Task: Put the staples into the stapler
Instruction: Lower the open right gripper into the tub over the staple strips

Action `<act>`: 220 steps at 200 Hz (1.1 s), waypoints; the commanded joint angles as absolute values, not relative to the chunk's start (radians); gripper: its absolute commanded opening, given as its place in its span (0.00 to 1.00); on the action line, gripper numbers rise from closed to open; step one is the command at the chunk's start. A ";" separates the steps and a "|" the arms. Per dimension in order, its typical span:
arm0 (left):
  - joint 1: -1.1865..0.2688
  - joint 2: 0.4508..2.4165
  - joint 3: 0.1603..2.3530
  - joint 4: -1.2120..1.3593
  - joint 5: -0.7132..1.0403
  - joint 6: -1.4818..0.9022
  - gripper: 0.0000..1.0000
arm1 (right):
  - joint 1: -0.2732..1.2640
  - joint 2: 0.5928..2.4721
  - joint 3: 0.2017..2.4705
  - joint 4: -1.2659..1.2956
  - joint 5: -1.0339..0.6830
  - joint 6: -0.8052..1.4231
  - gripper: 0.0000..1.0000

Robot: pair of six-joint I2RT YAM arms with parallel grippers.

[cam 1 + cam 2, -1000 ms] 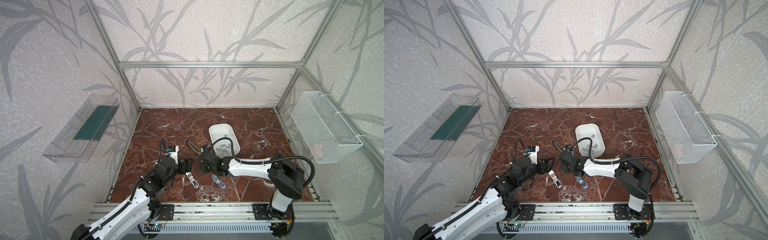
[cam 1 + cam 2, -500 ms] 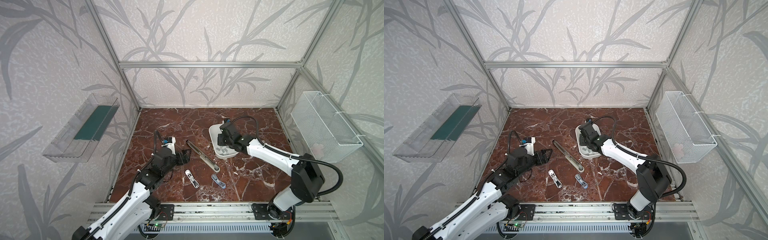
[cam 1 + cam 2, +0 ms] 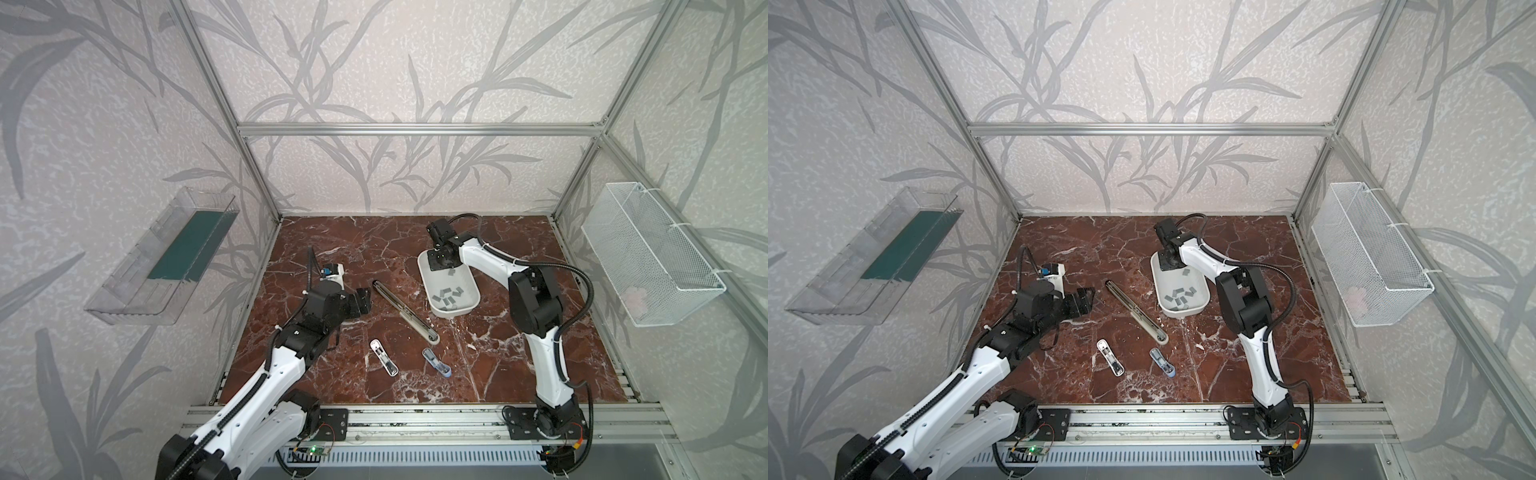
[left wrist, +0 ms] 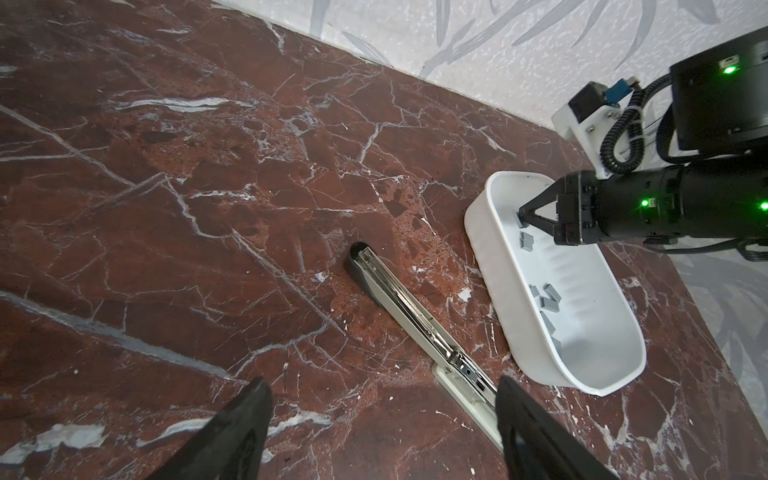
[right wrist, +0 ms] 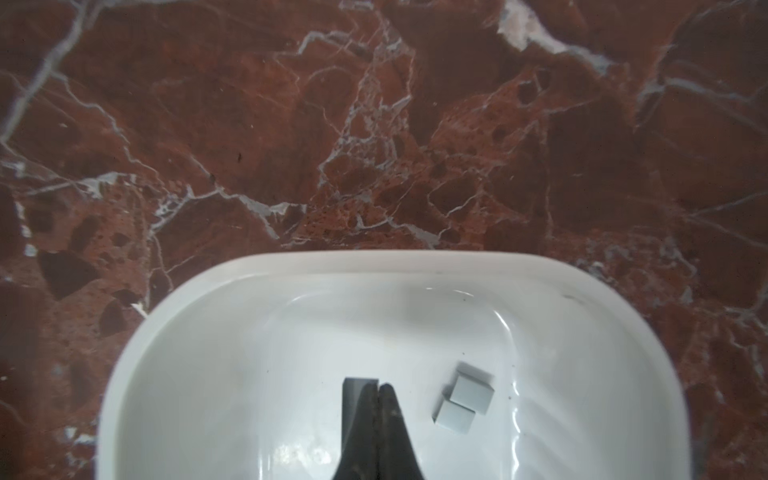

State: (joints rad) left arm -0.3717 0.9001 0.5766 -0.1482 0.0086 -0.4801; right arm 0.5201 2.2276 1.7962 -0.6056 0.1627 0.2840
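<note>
Nearest, across the front: aluminium rail (image 3: 415, 420) bearing both arm bases. Past it, red-brown marble tabletop (image 3: 498, 365) veined in white, boxed by an aluminium frame (image 3: 415, 129) and pale wall panels (image 3: 374, 62) printed with grey leaves.

Lying on the marble, nearer the rail than either gripper: small white stapler (image 3: 383, 358), and near it a small blue-grey stapler (image 3: 436, 363).

Next, left gripper (image 3: 364, 300) released, black fingers (image 4: 241, 432) spread wide, gripping nothing, hanging over bare marble. Just ahead of it, untouched: long slim stapler (image 4: 399, 307), dark plastic half and white half folded out flat, metal channel facing up.

Beyond that stapler, white oval plastic tray (image 3: 423, 282), its wall standing between stapler and right gripper (image 5: 379, 388). Right gripper clenched, tips pressed together, dipped inside the tray's far end. Darker grey strip (image 5: 353, 390) touching the side of one tip; cannot tell whether pinched. Two of the small flat grey metal staples (image 5: 465, 399) just beside the tips; the rest of the staples (image 3: 449, 296) heaped at the tray's opposite end.

Farthest out: clear plastic wall bin (image 3: 124, 299) holding a dark green sheet (image 3: 187, 245), well to the left gripper's outer side; white wire-mesh basket (image 3: 648, 257) well to the right gripper's outer side, something pale pink (image 3: 635, 296) inside, too blurred to name.
</note>
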 commanded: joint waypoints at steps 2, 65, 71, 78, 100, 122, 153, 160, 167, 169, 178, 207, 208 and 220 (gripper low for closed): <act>-0.365 0.917 0.574 -0.100 -0.040 -0.433 0.85 | 0.518 2.262 1.825 -0.676 0.132 0.238 0.00; -0.353 1.011 0.605 -0.065 -0.011 -0.408 0.85 | 0.518 2.224 1.750 -0.640 0.098 0.236 0.11; -0.353 1.021 0.610 -0.064 -0.005 -0.407 0.85 | 0.518 2.212 1.743 -0.635 0.100 0.235 0.13; -0.351 1.031 0.616 -0.064 0.002 -0.408 0.85 | 0.518 2.200 1.733 -0.629 0.103 0.236 0.15; -0.348 1.054 0.630 -0.057 0.013 -0.397 0.85 | 0.517 2.176 1.720 -0.623 0.107 0.227 0.20; -0.335 1.069 0.644 -0.043 -0.006 -0.377 0.85 | 0.508 2.165 1.707 -0.616 0.112 0.211 0.20; -0.291 1.139 0.684 0.033 -0.014 -0.376 0.85 | 0.484 2.148 1.709 -0.612 0.125 0.160 0.24; -0.285 1.164 0.702 0.050 -0.020 -0.377 0.85 | 0.475 2.142 1.704 -0.608 0.122 0.150 0.24; -0.280 1.187 0.720 0.067 -0.032 -0.381 0.85 | 0.466 2.131 1.695 -0.598 0.111 0.136 0.24; -0.279 1.193 0.725 0.073 -0.036 -0.384 0.86 | 0.464 2.129 1.690 -0.593 0.108 0.133 0.24; -0.275 1.216 0.750 0.091 -0.049 -0.394 0.88 | 0.456 2.112 1.669 -0.576 0.089 0.109 0.25; -0.273 1.240 0.795 0.130 -0.092 -0.398 0.89 | 0.458 2.039 1.571 -0.556 -0.038 0.039 0.30; -0.273 1.239 0.796 0.129 -0.094 -0.399 0.89 | 0.458 2.038 1.568 -0.559 -0.040 0.040 0.30; -0.272 1.229 0.806 0.107 -0.110 -0.403 0.89 | 0.458 2.011 1.537 -0.579 -0.078 0.050 0.31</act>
